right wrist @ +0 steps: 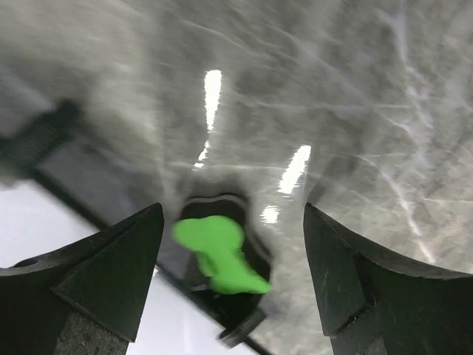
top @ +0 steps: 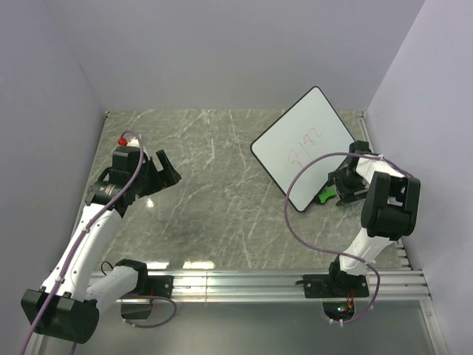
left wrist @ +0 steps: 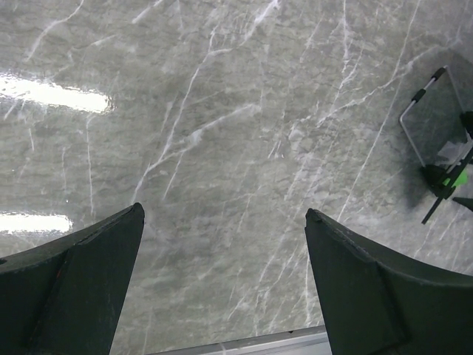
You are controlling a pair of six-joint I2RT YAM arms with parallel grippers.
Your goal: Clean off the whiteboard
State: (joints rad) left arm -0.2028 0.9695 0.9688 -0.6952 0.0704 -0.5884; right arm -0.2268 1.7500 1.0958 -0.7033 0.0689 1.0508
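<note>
The whiteboard (top: 304,144) lies at the far right of the table, white with a black rim and faint red scribbles on it. A small green eraser (top: 326,197) lies on the table against the board's near right corner. My right gripper (top: 341,194) is open just above and right of the eraser; in the right wrist view the eraser (right wrist: 218,254) sits between the spread fingers, with the board's white face (right wrist: 44,244) at lower left. My left gripper (top: 168,174) is open and empty over the left of the table. In the left wrist view the board (left wrist: 437,118) shows small at far right.
The marble table top (top: 214,192) is walled at the back and on both sides. A metal rail (top: 251,282) runs along the near edge with both arm bases on it. A purple cable loops from the right arm over the board's near corner.
</note>
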